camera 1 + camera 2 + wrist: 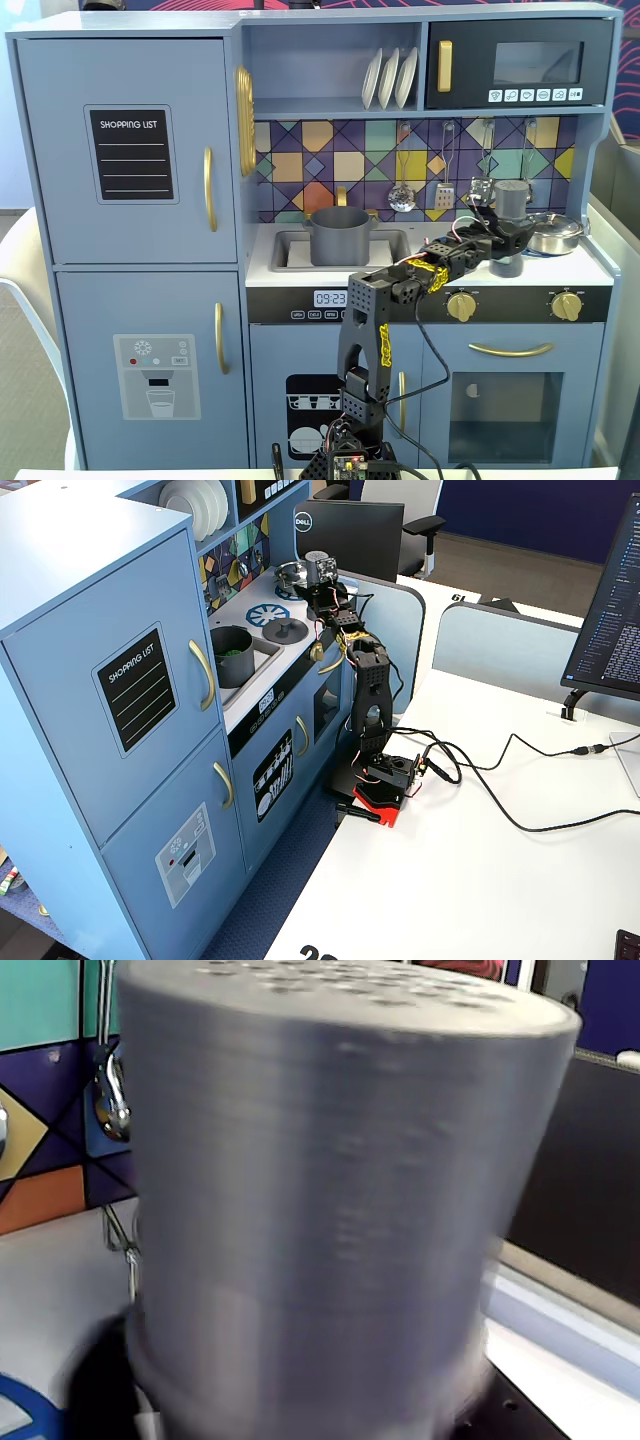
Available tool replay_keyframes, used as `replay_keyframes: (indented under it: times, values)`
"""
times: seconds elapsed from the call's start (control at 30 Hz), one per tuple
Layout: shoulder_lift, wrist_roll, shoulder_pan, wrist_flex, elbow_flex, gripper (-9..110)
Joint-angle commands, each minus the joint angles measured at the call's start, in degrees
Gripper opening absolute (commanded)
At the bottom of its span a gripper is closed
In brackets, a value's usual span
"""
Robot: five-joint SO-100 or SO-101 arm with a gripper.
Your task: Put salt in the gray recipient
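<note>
Gripper (pixel 508 240) is clamped around the salt (pixel 510 225), held upright above the stovetop (pixel 560 268) at right; the shaker fills the wrist view. Pot (pixel 340 236) sits in the sink, well apart.

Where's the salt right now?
In a fixed view the salt is at the right of the counter, in the end effector, just left of the steel pan.
</note>
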Motion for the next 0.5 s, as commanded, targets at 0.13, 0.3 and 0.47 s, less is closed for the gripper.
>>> replay_keyframes:
  times: [0.13,0.3,0.47]
  values:
    - [3.52,5.71,-2.02,-8.79,-4.57,0]
    - [13.01,12.3,-2.64,0.09,-4.48,0]
    - [25.22,27.95,-9.67,20.74,-4.31,0]
